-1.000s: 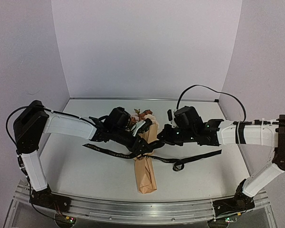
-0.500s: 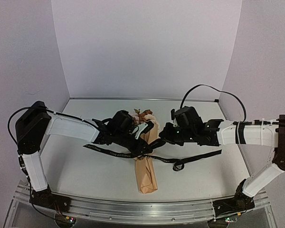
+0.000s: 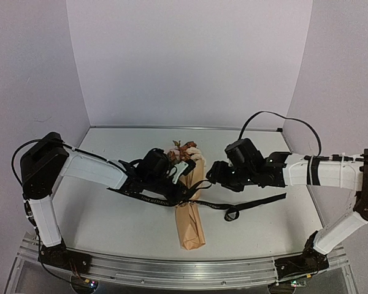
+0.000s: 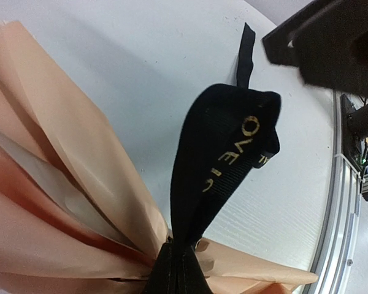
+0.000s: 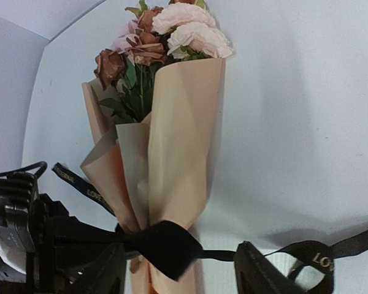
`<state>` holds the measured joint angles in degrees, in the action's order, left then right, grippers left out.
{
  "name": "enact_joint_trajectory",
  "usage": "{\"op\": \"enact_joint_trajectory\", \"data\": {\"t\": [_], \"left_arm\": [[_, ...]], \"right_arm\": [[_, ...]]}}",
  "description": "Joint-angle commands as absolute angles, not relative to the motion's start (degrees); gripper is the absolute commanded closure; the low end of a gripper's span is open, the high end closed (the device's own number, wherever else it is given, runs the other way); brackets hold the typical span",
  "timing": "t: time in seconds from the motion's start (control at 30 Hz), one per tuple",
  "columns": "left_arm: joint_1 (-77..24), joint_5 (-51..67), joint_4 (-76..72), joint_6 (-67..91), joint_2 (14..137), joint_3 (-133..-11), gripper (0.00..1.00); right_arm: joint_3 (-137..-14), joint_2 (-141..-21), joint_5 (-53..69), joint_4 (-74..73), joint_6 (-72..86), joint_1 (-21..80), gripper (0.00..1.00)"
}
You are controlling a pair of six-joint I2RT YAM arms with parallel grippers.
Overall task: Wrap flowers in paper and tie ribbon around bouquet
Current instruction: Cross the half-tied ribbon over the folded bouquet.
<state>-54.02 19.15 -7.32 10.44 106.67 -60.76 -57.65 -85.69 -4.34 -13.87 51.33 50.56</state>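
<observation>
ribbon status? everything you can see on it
Narrow black satin-like ribbon with small gold lettering. It is cinched tight round the waist of the paper-wrapped bouquet. One tail lies on the table to the left, the other to the right with a small loop. Another loop stands up at the waist, where the shut left tool appears to pinch it.

The black ribbon (image 4: 221, 177) carries gold capital lettering. In the left wrist view its raised loop shows "OVE", followed by a few more letters bent into the fold and unclear. In the right wrist view another stretch shows "LO". From above, the print is too small to read.
</observation>
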Motion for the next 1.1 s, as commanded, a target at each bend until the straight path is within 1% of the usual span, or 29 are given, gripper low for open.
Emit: {"op": "enact_joint_trajectory", "data": {"t": [0.0, 0.17, 0.23, 0.33, 0.7, 0.9, 0.97, 1.07], "left_arm": [[-54.2, 17.3, -13.0, 10.1, 102.8, -58.7, 1.00], [-54.2, 16.7, -14.3, 10.0, 101.7, -57.8, 1.00], [-54.2, 16.8, -14.5, 9.9, 101.5, -57.8, 1.00], [-54.2, 17.0, -14.5, 9.9, 101.4, -57.8, 1.00], [-54.2, 17.0, -13.8, 9.2, 100.8, -58.1, 1.00], [-54.2, 17.1, -13.5, 8.9, 101.0, -58.4, 1.00], [-54.2, 17.1, -13.5, 8.8, 101.1, -58.5, 1.00], [-54.2, 17.1, -13.3, 8.4, 101.1, -58.9, 1.00]], "right_arm": [[-55.8, -77.8, -11.7, -24.8, 53.2, 50.7, 0.31], [-47.1, -73.2, -13.2, -27.9, 58.0, 50.3, 0.34], [-44.4, -72.7, -13.4, -28.4, 59.7, 49.3, 0.37], [-42.8, -73.8, -12.9, -29.3, 61.7, 46.5, 0.39], [-45.8, -86.8, -10.3, -29.9, 67.6, 34.5, 0.40], [-48.4, -92.5, -12.1, -30.0, 68.6, 31.9, 0.41], [-48.8, -94.2, -12.1, -30.1, 68.6, 31.7, 0.44], [-49.2, -96.4, -12.2, -30.2, 69.1, 31.6, 0.52]]}}
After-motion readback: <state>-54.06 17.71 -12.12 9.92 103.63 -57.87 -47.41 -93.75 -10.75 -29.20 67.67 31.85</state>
